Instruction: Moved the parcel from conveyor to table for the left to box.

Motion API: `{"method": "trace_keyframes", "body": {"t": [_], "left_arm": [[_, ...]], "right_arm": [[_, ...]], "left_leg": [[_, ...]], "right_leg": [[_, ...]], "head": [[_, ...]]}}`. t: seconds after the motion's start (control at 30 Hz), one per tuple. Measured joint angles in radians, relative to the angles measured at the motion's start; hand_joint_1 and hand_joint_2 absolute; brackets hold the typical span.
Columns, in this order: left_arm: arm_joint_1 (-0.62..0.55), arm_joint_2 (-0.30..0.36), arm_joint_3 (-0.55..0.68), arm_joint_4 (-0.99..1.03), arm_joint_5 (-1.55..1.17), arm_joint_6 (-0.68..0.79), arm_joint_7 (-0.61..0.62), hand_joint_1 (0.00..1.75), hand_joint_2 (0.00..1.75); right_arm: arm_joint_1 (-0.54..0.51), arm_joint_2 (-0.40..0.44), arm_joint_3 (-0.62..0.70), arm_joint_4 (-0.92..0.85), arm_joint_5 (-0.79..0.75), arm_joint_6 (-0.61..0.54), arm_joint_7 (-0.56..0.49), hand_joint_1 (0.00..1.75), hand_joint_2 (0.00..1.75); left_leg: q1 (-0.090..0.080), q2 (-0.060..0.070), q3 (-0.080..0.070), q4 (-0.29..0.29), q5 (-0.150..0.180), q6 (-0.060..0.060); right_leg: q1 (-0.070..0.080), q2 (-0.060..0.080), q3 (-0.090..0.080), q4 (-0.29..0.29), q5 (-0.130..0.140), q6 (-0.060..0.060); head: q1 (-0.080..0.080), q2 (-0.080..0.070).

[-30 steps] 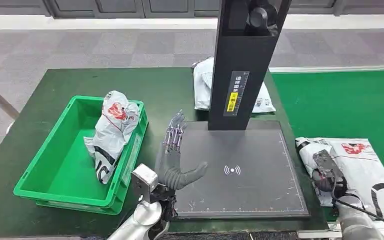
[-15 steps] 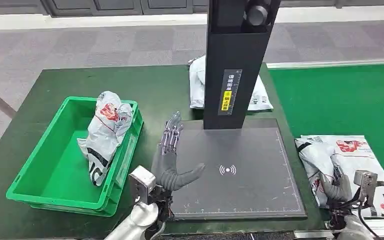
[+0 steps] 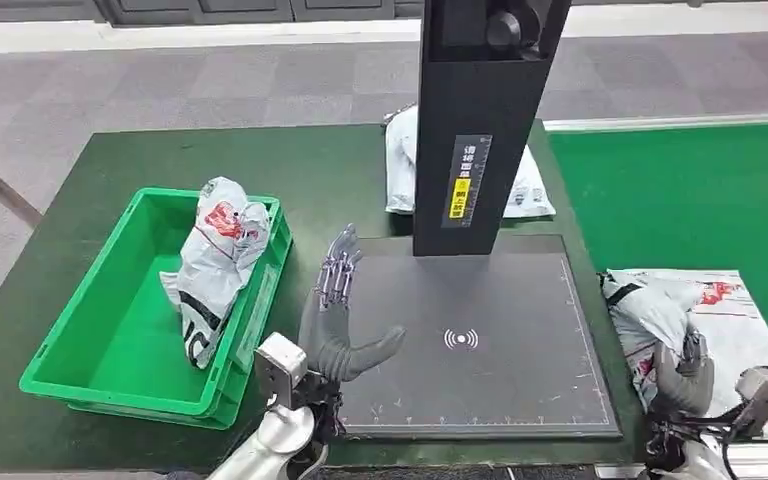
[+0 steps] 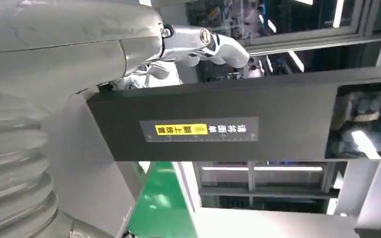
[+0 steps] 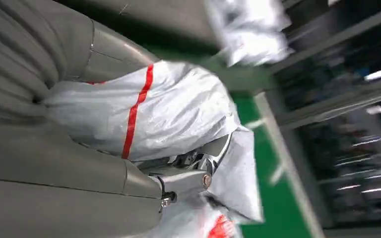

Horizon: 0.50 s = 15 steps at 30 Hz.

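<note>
right hand (image 3: 682, 372) grips parcel (image 3: 705, 325) | crumpled grey-white plastic, red print

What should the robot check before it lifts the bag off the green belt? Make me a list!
1. Right hand has fingers around the parcel: ok, the right wrist view shows them wrapped on it.
2. Grip firm enough to lift: cannot tell.
3. Black pad has free space for landing: ok.
4. Left hand waiting, holding nothing: ok.
5. Green box has room: ok, one bag inside.
</note>
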<state>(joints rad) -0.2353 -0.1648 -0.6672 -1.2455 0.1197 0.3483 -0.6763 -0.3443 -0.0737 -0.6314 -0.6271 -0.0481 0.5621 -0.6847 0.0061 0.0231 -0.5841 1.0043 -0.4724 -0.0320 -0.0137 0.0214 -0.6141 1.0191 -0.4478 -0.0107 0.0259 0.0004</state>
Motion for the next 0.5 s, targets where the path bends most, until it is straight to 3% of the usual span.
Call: {"method": "trace_keyframes", "body": {"t": [0.17, 0.5], "left_arm": [[-0.002, 0.0, 0.0, 0.002, 0.016, -0.001, -0.001, 0.0, 1.75], [-0.002, 0.0, 0.0, 0.005, 0.029, -0.005, -0.006, 0.0, 1.75]], "right_arm": [[-0.027, 0.003, 0.066, -0.046, -0.132, 0.088, -0.013, 1.75, 1.75], [-0.044, 0.008, 0.148, -0.117, -0.177, 0.068, -0.013, 1.75, 1.75]], "left_leg": [[0.0, -0.002, 0.009, 0.0, 0.001, 0.0], [-0.001, -0.007, 0.001, 0.003, 0.002, 0.001]], "right_leg": [[0.0, -0.002, 0.0, 0.0, 0.0, 0.0], [-0.001, -0.008, 0.004, 0.0, 0.0, 0.001]], "head": [[0.0, 0.0], [0.0, 0.0]]}}
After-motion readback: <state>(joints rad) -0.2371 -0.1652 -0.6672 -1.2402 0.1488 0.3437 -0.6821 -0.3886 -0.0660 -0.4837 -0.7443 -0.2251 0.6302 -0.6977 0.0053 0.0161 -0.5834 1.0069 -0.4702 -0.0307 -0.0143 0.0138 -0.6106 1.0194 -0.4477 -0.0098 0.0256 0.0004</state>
